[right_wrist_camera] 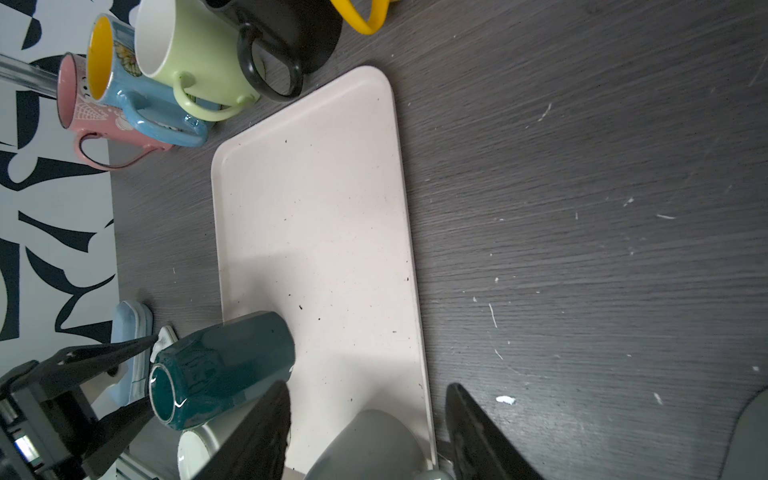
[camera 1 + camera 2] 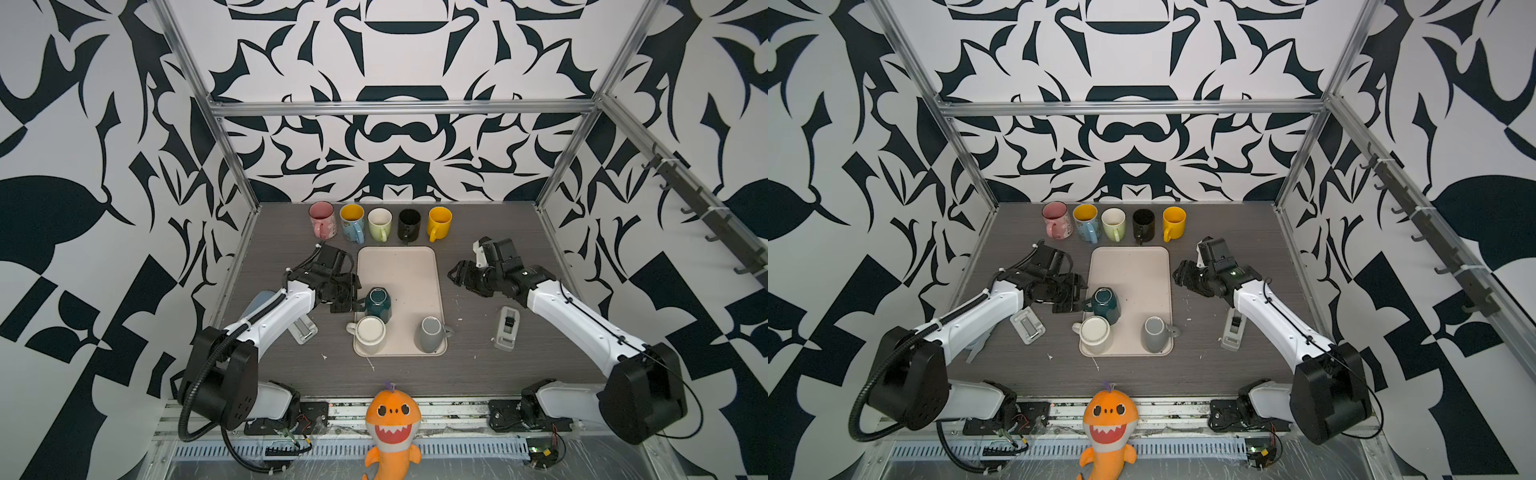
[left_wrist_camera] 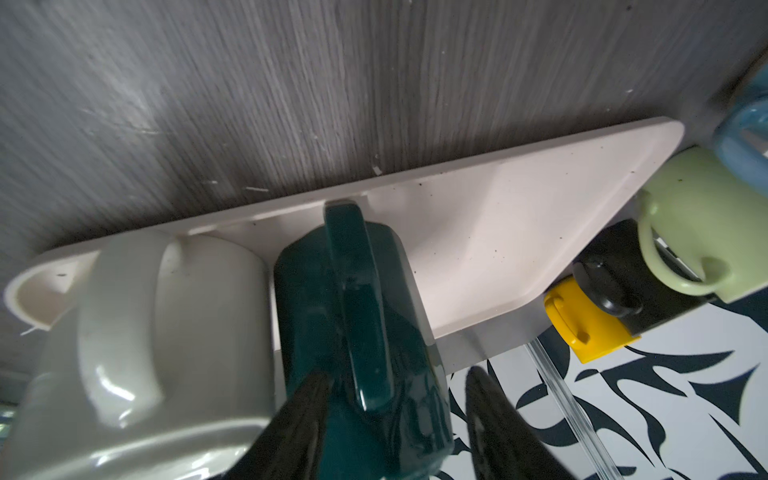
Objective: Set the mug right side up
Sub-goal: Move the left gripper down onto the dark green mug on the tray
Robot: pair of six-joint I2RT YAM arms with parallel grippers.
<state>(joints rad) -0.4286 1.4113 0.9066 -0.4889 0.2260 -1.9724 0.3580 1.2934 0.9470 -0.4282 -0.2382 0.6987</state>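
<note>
Teal glazed ceramic mug [image 2: 379, 305] stands inverted on the pale cream rectangular tray [image 2: 409, 270], right at the tips of the left end effector [image 3: 397, 372]. Its handle [image 3: 359, 316] points into the gap between the parted fingers [image 3: 307, 411]. One finger sits beside the handle and the other stands clear, so nothing is clamped. An inverted white ceramic mug [image 2: 370, 332] stands just beside that end effector's tips. Across the tray, well apart from the teal mug, the right end effector [image 1: 369, 385] hangs released and empty, with an inverted grey ceramic mug [image 2: 430, 332] near it.
</note>
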